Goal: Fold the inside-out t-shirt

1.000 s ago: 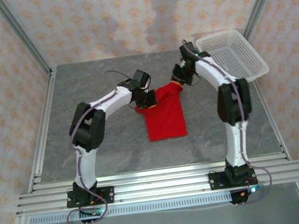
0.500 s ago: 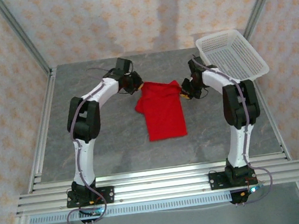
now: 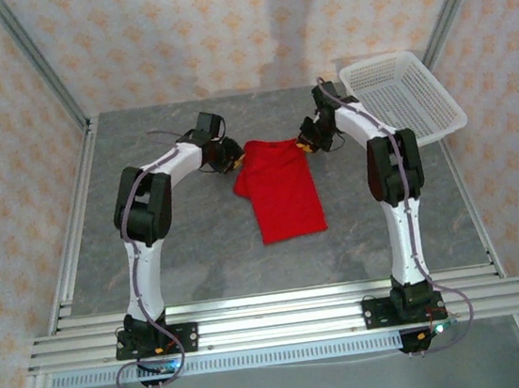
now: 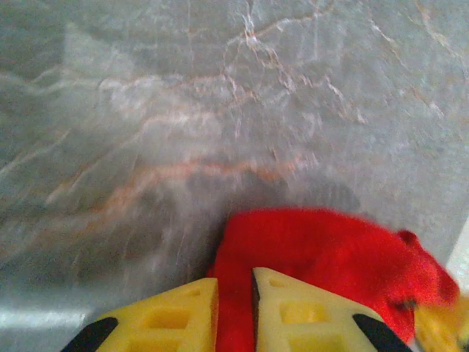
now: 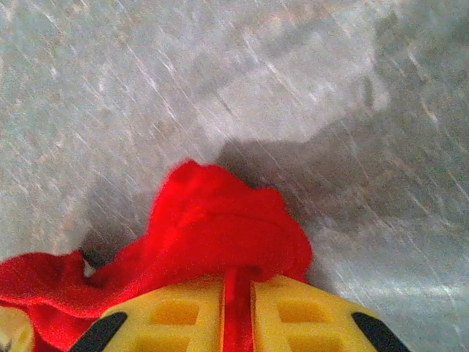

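My bright red, soft short-sleeved t-shirt (image 3: 283,191) lies as a tall strip at the centre of the grey marbled tabletop (image 3: 172,252), its near hem flat and its far edge bunched. There my left gripper (image 3: 232,158) is at the upper-left corner and my right gripper (image 3: 307,145) the upper-right, with red cloth showing between each pair of slightly open yellow fingers. Farther off, at upper right, the white plastic mesh basket (image 3: 374,62) stands apart from the shirt, its floor bare.
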Robot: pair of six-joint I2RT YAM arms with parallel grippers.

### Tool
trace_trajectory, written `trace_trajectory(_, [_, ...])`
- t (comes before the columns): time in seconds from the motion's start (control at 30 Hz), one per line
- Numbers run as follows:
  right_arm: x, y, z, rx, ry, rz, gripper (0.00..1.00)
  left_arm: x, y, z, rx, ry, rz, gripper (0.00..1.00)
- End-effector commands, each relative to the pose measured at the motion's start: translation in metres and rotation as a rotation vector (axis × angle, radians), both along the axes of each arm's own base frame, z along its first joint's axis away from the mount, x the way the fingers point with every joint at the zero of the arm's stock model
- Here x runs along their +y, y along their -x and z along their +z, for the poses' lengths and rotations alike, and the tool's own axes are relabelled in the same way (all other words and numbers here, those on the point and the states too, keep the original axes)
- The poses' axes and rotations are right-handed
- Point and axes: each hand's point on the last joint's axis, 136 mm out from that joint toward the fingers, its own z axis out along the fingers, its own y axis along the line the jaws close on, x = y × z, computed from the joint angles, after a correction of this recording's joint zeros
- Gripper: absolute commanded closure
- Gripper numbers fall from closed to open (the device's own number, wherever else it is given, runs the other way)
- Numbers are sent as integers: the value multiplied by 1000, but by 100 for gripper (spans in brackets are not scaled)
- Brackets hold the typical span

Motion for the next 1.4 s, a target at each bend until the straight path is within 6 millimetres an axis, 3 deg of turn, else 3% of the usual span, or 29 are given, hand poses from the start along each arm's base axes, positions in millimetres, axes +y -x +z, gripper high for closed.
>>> trace_trajectory(0.0, [9,-7,-7,54,-13,-25,85,4,16,56,-112,-28,-62,78])
trace_trajectory(0.17, [32,-35,22,-4,-80,-46,88,8,45,48,-81,-111,-107,75])
trace_trajectory(0.3, [45,-54,28,-19,-103,-73,91,7,51,44,-75,-106,-94,74])
trace_trajectory(0.43, [41,-66,42,-63,-99,-86,89,4,51,45,-65,-104,-109,71])
trace_trajectory(0.57, [11,-48,71,-83,1,-20,76,2,55,45,-34,-114,-123,66])
trace_trajectory(0.67, [-13,-19,78,-87,85,59,68,31,77,33,90,-231,-15,65])
trace_trajectory(0.73, [-22,0,73,-88,84,101,57,43,85,26,114,-251,45,61])
trace_trajectory(0.77, [-24,8,70,-94,73,115,51,39,84,28,87,-206,54,57])
trace_trajectory(0.87, [-24,24,55,-95,46,163,40,4,71,34,4,-44,-8,41])
trace_trajectory(0.97, [-21,30,35,-57,34,197,39,-26,61,32,-29,-47,-137,38])
trace_trajectory(1.07, [-18,25,21,-52,23,211,39,-42,49,28,-49,-58,-172,37])
trace_trajectory(1.27, [-4,1,9,-50,-29,211,46,-34,33,6,-20,-137,-124,37])
trace_trajectory(1.37, [7,2,-2,-13,-38,240,47,-35,29,-5,3,-161,-141,37])
